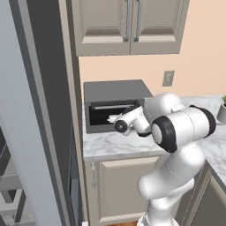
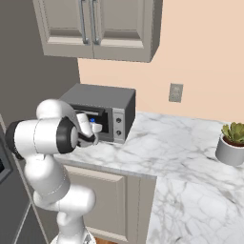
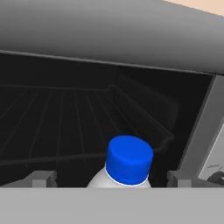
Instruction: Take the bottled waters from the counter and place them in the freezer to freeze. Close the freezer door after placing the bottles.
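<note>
One bottled water (image 3: 127, 164), whitish with a blue cap, stands just in front of a toaster oven's dark glass, and its cap (image 2: 92, 121) peeks out beside the hand. My gripper (image 3: 111, 180) is open, with a fingertip (image 3: 41, 178) on each side of the bottle and not pressed against it. The gripper (image 1: 113, 118) hovers low over the marble counter (image 1: 110, 143) at the oven's front. At the far left a tall grey freezer door (image 1: 17, 110) stands open, with grey shelves (image 1: 9, 190) showing low beside it.
The grey toaster oven (image 2: 102, 97) with knobs sits at the counter's left end against the wall. Beige upper cabinets (image 2: 95, 28) hang above it. A potted plant (image 2: 231, 143) stands far right on the counter (image 2: 171, 138), which turns a corner there.
</note>
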{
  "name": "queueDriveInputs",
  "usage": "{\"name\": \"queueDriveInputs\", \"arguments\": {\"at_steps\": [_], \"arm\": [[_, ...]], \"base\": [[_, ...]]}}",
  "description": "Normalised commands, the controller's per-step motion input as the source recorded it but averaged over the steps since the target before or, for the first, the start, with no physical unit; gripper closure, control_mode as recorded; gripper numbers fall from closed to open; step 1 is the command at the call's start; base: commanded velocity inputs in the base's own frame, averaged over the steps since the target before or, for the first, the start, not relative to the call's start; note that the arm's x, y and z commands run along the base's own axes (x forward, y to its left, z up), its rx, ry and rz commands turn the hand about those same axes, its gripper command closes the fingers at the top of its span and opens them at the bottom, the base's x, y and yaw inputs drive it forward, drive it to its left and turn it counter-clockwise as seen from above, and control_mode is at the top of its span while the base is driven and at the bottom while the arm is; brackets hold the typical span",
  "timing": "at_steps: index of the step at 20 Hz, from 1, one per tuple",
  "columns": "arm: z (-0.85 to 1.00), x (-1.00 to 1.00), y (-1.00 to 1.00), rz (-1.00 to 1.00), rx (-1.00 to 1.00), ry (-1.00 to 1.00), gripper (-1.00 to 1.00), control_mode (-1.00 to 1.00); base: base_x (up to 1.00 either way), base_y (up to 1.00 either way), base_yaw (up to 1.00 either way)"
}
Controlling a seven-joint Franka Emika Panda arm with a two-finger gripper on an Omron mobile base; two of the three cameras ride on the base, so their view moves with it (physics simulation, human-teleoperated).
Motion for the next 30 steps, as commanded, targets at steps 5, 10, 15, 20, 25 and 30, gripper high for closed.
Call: {"name": "queueDriveInputs", "arguments": {"at_steps": [5,10,15,20,25,30], "arm": [[-0.19,0.14,-0.1,0.03,0.0,0.03,-1.0,-1.0],[-0.2,0.14,-0.05,0.03,0.0,0.0,-1.0,-1.0],[-0.18,0.04,0.0,0.03,0.0,0.0,-1.0,-1.0],[-0.09,0.0,0.0,0.01,0.01,0.01,1.0,-1.0],[-0.02,0.0,0.0,0.01,0.0,0.0,1.0,-1.0],[0.0,-0.07,0.0,0.0,0.0,0.0,1.0,-1.0]], "base": [[0.0,0.0,0.0],[0.0,0.0,0.0],[0.0,0.0,0.0],[0.0,0.0,0.0],[0.0,0.0,0.0],[0.0,0.0,0.0]]}}
